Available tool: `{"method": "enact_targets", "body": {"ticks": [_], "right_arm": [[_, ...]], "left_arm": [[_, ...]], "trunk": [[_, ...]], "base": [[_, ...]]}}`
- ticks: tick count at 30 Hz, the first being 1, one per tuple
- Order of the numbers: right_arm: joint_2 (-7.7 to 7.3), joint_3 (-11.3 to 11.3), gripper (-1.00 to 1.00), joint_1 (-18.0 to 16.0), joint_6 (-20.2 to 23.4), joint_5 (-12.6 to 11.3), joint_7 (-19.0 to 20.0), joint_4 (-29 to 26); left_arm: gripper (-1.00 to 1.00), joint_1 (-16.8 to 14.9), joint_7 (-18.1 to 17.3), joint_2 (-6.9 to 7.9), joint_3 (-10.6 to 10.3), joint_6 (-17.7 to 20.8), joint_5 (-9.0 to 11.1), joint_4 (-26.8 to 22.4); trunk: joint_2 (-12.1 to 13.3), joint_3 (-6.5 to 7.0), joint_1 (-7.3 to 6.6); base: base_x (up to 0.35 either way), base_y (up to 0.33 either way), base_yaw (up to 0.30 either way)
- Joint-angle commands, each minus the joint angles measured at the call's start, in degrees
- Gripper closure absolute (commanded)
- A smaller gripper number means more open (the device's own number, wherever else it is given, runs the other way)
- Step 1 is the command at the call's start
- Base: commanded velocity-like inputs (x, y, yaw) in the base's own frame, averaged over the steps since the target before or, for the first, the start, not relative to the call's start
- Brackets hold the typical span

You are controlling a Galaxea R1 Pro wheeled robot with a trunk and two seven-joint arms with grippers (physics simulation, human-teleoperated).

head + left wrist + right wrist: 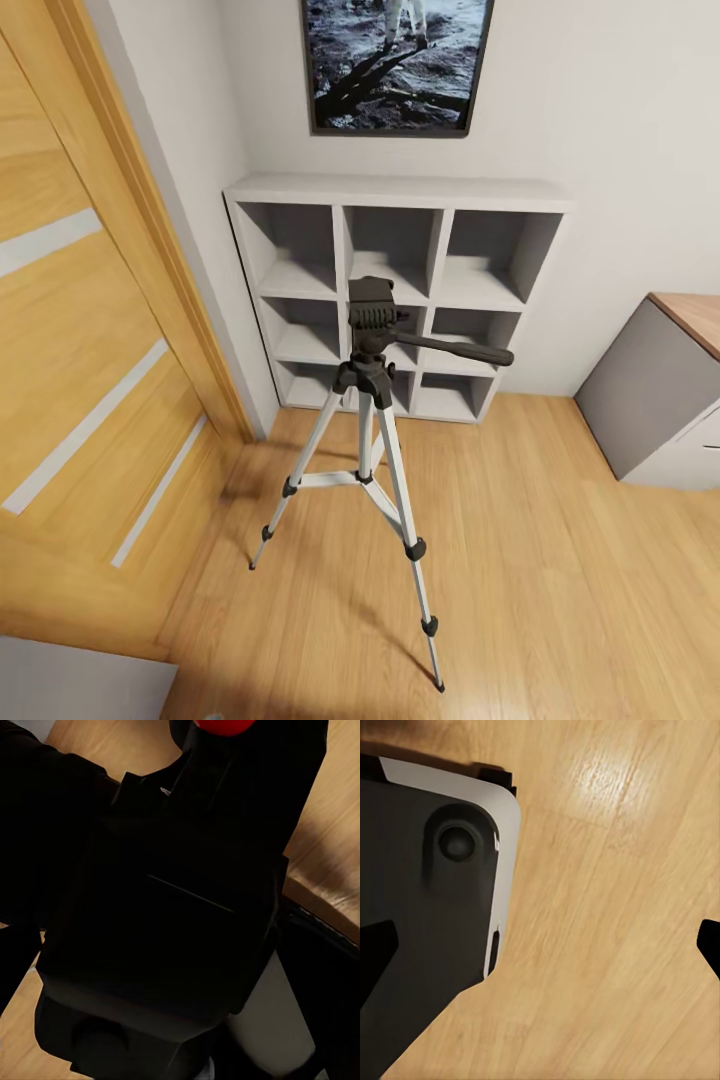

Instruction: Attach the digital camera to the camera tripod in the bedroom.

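The camera tripod (372, 440) stands upright on the light wood floor at the middle of the head view, its three silver legs spread. Its black head (372, 305) is bare on top, and the long pan handle (460, 350) points right. In the left wrist view the black digital camera (187, 907) sits very close, with its round red button (221, 726) at the frame's edge. It appears held in my left gripper, whose fingers blend into the black body. My right gripper (540, 952) hangs open over the floor, with a dark fingertip (709, 945) at each side edge.
White cube shelving (400, 200) stands against the wall behind the tripod, under a framed picture (395, 60). A wooden door (80, 350) is at the left and a wood-topped grey desk (660, 390) at the right. My own dark base (427, 907) lies below the right gripper.
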Motion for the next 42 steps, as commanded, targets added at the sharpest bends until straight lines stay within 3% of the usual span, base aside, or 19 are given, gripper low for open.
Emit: {"method": "enact_targets", "body": {"ticks": [1, 26, 27, 31, 32, 33, 34, 37, 40, 41, 42], "right_arm": [[-0.03, 0.2, -1.0, -0.1, -0.4, 0.4, 0.1, 0.2], [-0.05, 0.3, -1.0, -0.1, -0.8, 0.6, -1.0, -0.3], [0.18, 0.2, -1.0, -0.1, -0.5, 0.9, -4.9, -3.1], [0.61, 0.0, -1.0, 0.1, 1.5, 0.7, -7.3, -13.9], [0.81, -0.2, -1.0, -0.2, 5.1, 0.5, -9.7, -22.2], [0.93, -0.3, -1.0, -1.4, 8.1, 0.2, -11.5, -26.4], [0.98, -0.3, -1.0, -2.1, 9.0, 0.2, -12.0, -27.3], [1.45, -0.5, -1.0, -10.4, 11.9, -0.4, -13.6, -29.2], [1.75, -0.6, -1.0, -16.3, 13.6, -0.7, -14.3, -29.2], [1.7, -0.6, -1.0, -21.4, 17.3, -1.6, -14.6, -29.5], [1.66, -0.6, -1.0, -22.7, 18.6, -2.0, -14.5, -29.6]], "left_arm": [[1.0, 0.0, 0.1, -0.01, 0.4, 0.0, -0.2, 0.0], [1.0, 0.0, 0.2, -0.09, 0.5, 0.0, -0.2, 0.0], [1.0, 0.0, 0.2, -0.03, 0.6, 0.0, -0.2, 0.0], [1.0, 0.0, 0.2, -0.03, 0.7, 0.0, -0.2, 0.0], [1.0, 0.0, 0.2, -0.02, 0.7, 0.0, -0.2, 0.0], [1.0, 0.0, 0.2, 0.02, 0.7, 0.0, -0.2, 0.0], [1.0, 0.0, 0.2, 0.03, 0.7, 0.0, -0.2, 0.0], [1.0, 0.0, 0.2, 0.01, 0.6, 0.0, -0.2, 0.0], [1.0, 0.0, 0.2, 0.0, 0.6, 0.0, -0.2, 0.0], [1.0, 0.0, 0.2, -0.01, 0.5, 0.0, -0.2, 0.0], [1.0, 0.0, 0.2, -0.01, 0.5, 0.0, -0.2, 0.0]], "trunk": [[-0.1, -0.09, 0.03], [-0.1, -0.1, 0.03], [-0.1, -0.1, 0.03], [-0.1, -0.1, 0.03], [-0.1, -0.1, 0.03], [-0.1, -0.1, 0.03], [-0.1, -0.1, 0.03], [-0.1, -0.1, 0.03], [-0.1, -0.1, 0.03], [-0.1, -0.1, 0.03], [-0.1, -0.1, 0.03]], "base": [[0.0, 0.0, 0.0], [0.0, 0.0, 0.0], [0.0, 0.0, 0.0], [0.0, 0.0, 0.0], [0.0, 0.0, 0.0], [0.0, 0.0, 0.0], [0.0, 0.0, 0.0], [0.0, 0.0, 0.0], [0.0, 0.0, 0.0], [0.0, 0.0, 0.0], [0.0, 0.0, 0.0]]}}
